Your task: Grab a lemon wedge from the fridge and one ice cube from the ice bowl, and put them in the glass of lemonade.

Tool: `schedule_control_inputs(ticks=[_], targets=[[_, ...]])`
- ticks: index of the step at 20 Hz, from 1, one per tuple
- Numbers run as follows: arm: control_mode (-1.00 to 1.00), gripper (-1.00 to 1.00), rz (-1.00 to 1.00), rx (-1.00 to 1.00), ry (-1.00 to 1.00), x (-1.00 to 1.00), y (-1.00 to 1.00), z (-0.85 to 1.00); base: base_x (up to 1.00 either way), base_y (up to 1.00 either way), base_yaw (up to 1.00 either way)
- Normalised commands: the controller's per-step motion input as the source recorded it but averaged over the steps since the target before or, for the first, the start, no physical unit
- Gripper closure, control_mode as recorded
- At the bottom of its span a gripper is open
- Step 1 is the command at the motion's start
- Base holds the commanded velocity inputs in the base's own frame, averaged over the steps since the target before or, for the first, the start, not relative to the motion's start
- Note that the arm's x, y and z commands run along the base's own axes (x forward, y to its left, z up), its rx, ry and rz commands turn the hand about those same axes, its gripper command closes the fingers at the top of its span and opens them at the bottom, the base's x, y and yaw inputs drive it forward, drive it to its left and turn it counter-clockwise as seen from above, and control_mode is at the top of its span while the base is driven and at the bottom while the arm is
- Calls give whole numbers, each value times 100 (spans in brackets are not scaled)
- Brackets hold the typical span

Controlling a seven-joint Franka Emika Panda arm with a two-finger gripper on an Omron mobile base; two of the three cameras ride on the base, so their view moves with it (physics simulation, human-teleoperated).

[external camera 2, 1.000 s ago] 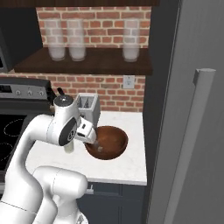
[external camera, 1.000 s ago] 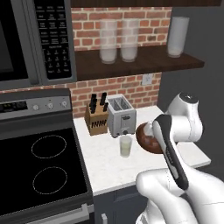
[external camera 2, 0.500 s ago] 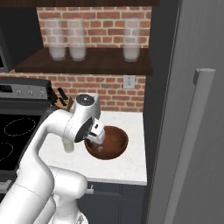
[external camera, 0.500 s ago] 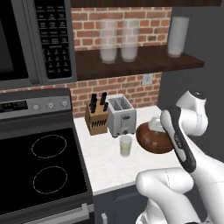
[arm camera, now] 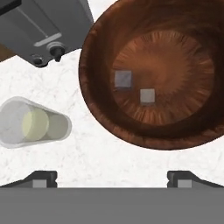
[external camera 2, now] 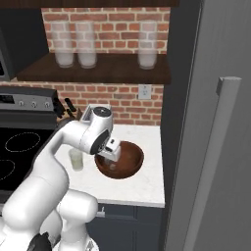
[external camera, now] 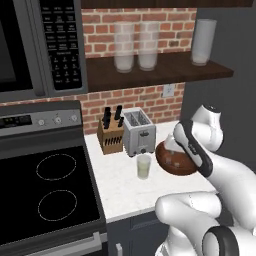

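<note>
The reddish-brown ice bowl [arm camera: 186, 127] sits on the white counter and holds two pale ice cubes [arm camera: 123, 79] [arm camera: 147, 96]. My gripper [arm camera: 112, 178] hangs open just above the bowl's near rim, with nothing between its fingertips. From the right base view, the gripper [external camera 2: 111, 156] is over the left side of the ice bowl [external camera 2: 132, 164]. The glass of lemonade [arm camera: 35, 123] [external camera: 144, 166] [external camera 2: 75, 159] stands left of the bowl. The fridge [external camera 2: 215, 98] is closed at the right, so the lemon wedge is hidden.
A toaster [external camera: 139, 131] and a knife block [external camera: 111, 135] stand against the brick wall behind the glass. The stove [external camera: 45, 190] lies to the left. Tall frosted tumblers [external camera: 135, 47] stand on the shelf above. The fridge's bar handle [external camera 2: 211, 162] is near the counter's right end.
The arm has swung right, bringing the hand from beside the bowl's left edge to over the bowl. The jaws have stayed open.
</note>
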Motion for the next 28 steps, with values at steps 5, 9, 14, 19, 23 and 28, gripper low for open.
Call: schedule_control_inputs(ticks=[5, 9, 14, 19, 23, 28], targets=[[-100, -100, 0, 0, 3, 37, 0, -41, 0, 0, 0], [-100, -100, 0, 0, 0, 27, 0, -40, 0, 0, 0], [-100, -100, 0, 0, 0, 20, -1, -29, 0, 0, 0], [-100, -100, 0, 0, 0, 16, -8, -16, 0, 0, 0], [-100, -100, 0, 0, 0, 11, -14, -13, 0, 0, 0], [-100, -100, 0, 0, 0, 12, -3, -21, 0, 0, 0]])
